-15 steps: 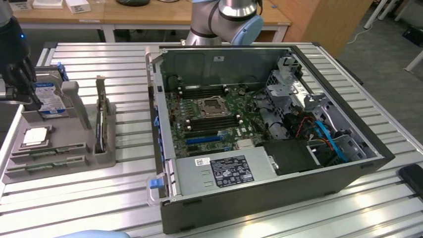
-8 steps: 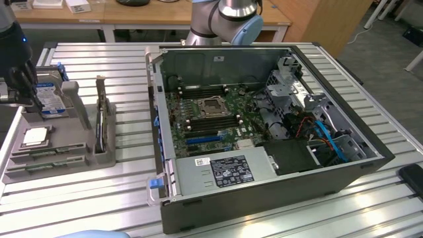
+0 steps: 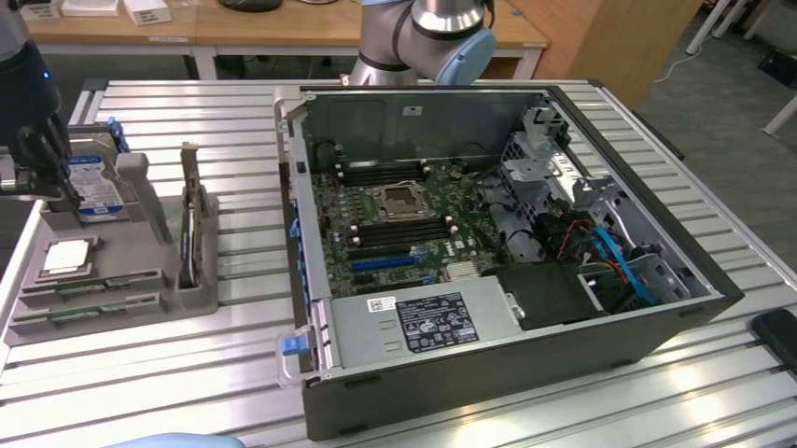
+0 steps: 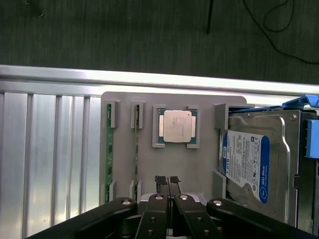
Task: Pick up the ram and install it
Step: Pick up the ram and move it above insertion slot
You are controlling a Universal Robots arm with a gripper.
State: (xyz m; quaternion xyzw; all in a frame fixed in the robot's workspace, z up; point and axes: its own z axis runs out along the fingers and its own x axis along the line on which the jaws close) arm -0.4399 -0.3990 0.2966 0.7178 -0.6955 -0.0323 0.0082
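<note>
Two ram sticks lie on edge in slots of the grey holder tray (image 4: 149, 164): a green one (image 4: 109, 149) and a thinner-looking one (image 4: 136, 149). In the exterior view they appear at the tray's near end (image 3: 93, 284). My gripper (image 4: 167, 180) hovers over the tray with its fingertips pressed together and nothing between them. It is beside the second stick and just short of the silver CPU chip (image 4: 177, 125). In the exterior view the gripper (image 3: 37, 173) hangs at the far left, beside the hard drive.
A hard drive with a blue-white label (image 4: 246, 164) stands in the tray next to the CPU. The open computer case (image 3: 498, 233) holds the motherboard with its dark memory slots (image 3: 380, 173). A flat card (image 3: 189, 224) stands upright in the tray.
</note>
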